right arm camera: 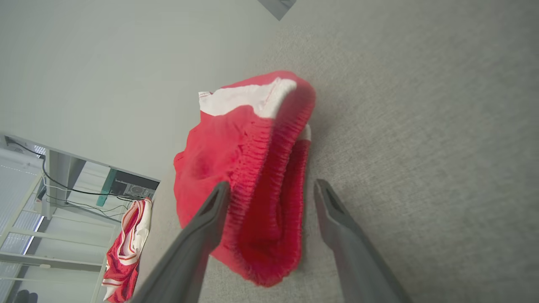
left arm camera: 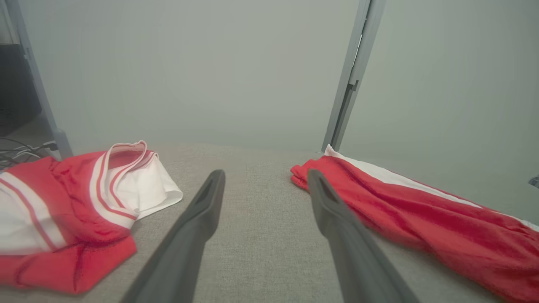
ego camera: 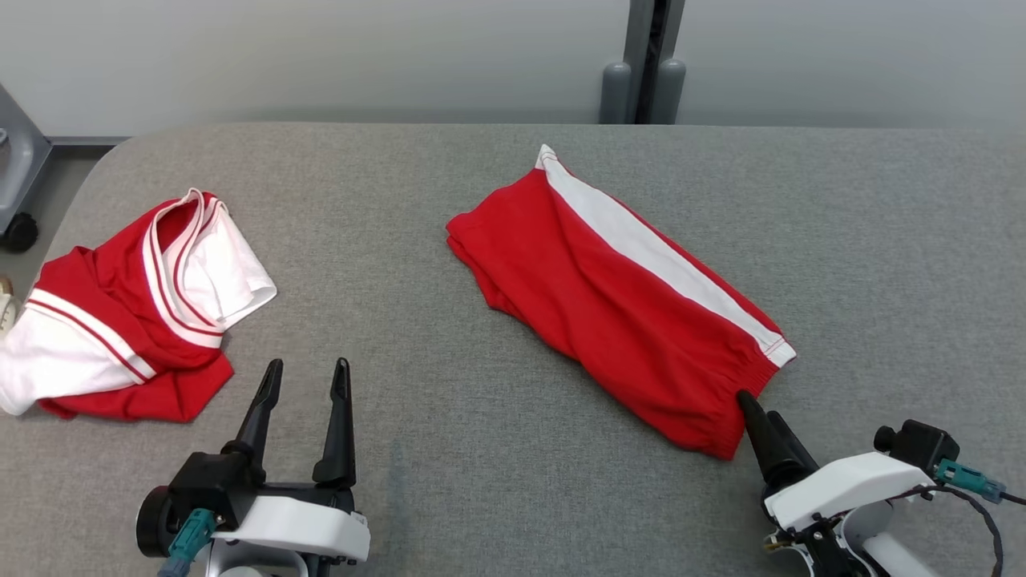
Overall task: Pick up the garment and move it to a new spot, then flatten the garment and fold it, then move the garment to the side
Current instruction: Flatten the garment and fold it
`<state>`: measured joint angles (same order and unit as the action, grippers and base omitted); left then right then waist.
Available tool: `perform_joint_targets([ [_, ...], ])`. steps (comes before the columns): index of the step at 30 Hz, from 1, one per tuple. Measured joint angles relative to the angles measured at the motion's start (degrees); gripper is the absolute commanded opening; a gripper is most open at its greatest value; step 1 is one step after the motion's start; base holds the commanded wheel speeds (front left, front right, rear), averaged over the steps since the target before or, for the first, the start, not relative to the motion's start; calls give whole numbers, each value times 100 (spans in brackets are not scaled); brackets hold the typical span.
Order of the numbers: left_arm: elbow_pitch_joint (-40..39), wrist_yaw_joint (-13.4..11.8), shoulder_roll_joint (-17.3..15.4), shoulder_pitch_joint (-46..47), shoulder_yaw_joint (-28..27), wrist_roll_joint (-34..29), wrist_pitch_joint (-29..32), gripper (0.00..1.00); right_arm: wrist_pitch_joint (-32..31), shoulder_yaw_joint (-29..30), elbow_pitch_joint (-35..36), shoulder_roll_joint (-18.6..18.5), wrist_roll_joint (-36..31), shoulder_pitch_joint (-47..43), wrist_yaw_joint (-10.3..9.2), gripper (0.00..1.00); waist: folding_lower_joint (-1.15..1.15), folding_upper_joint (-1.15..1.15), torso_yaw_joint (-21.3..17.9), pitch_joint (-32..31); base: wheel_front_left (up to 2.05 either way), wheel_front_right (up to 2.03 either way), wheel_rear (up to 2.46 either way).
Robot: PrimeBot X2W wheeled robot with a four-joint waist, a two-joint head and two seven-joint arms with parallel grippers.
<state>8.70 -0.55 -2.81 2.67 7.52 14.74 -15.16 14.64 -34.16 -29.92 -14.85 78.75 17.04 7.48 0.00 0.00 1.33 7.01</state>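
The right gripper (right arm camera: 271,186) angles low at the folded red shorts (ego camera: 617,296) on the grey table (ego camera: 449,449), fingers spread astride their waistband. The left gripper (ego camera: 307,377) hovers near the jersey (ego camera: 128,320), fingers spread, empty

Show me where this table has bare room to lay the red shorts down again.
Widest free patch: the grey table strip between the red-and-white jersey on the left and the red shorts, running near to far edge. More bare surface lies beyond the shorts, toward the far right corner. Crowded: the left edge, where the jersey lies.
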Motion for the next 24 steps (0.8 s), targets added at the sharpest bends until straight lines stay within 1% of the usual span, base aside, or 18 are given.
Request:
perform_joint_targets([
  [3, -2, 0, 1, 19, -15, -1, 0, 100, -5, -34, -260, 93, 96, 154, 0, 100, 0, 0, 81, 84, 0, 0, 0],
  [7, -29, 0, 0, 66, -11, -1, 1, 100, -57, -67, -388, 138, 245, 344, -1, 100, 0, 0, 151, 216, 0, 0, 0],
  [15, -48, 0, 1, 236, 78, -1, 1, 100, -236, -46, -573, 124, 543, 636, -8, 100, 0, 0, 250, 449, 0, 0, 0],
  [24, -32, -2, 1, 453, 141, -7, 0, 100, -475, 34, -598, 77, 859, 945, -33, 100, 0, 0, 491, 675, 0, 0, 0],
])
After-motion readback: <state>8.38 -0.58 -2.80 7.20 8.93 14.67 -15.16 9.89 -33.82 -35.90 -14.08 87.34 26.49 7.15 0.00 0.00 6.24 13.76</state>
